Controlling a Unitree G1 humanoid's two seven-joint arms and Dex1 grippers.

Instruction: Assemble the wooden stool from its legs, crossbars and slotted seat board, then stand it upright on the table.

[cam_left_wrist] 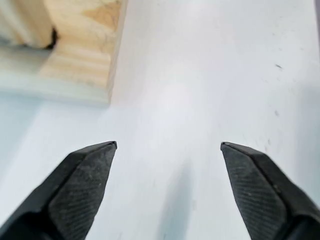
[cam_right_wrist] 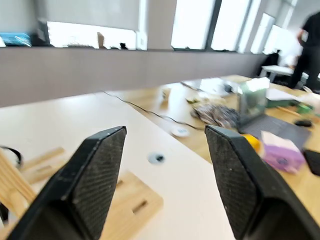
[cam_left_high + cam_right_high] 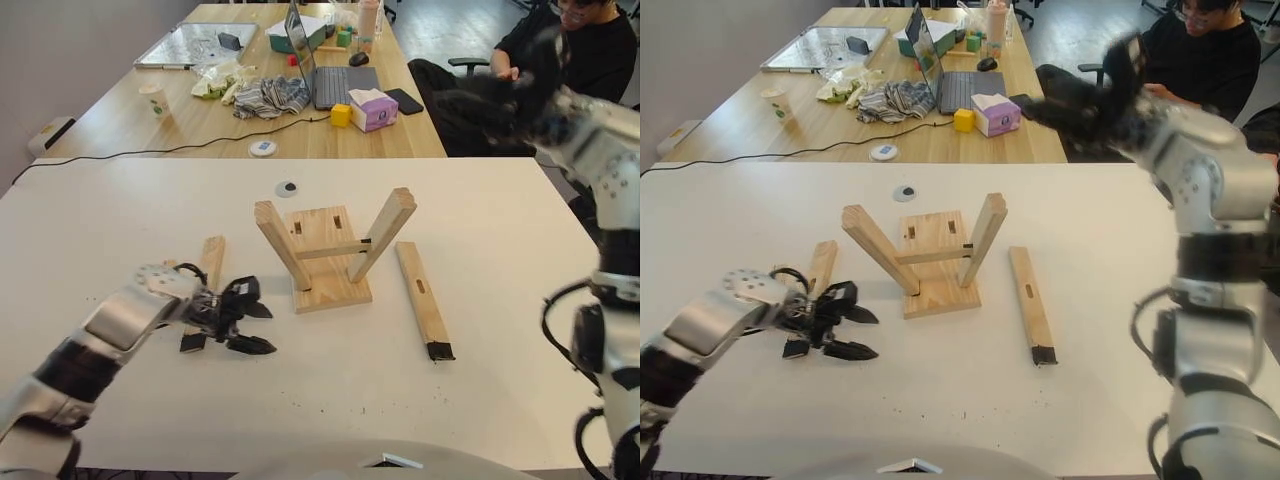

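White table [image 3: 480, 230]: part-built pale wood stool [image 3: 318, 222], centre.
Board [image 3: 335, 290] lies flat; two legs [image 3: 281, 243] stand tilted in it, crossbar [image 3: 330, 250] between. Spare legs [image 3: 423, 297] lie either side. Left gripper [image 3: 268, 330] wide, low near left spare; right gripper [image 2: 165, 130] wide, raised.

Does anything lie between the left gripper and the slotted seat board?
Nothing visible does. Only bare table lies between the open left gripper and the seat board.
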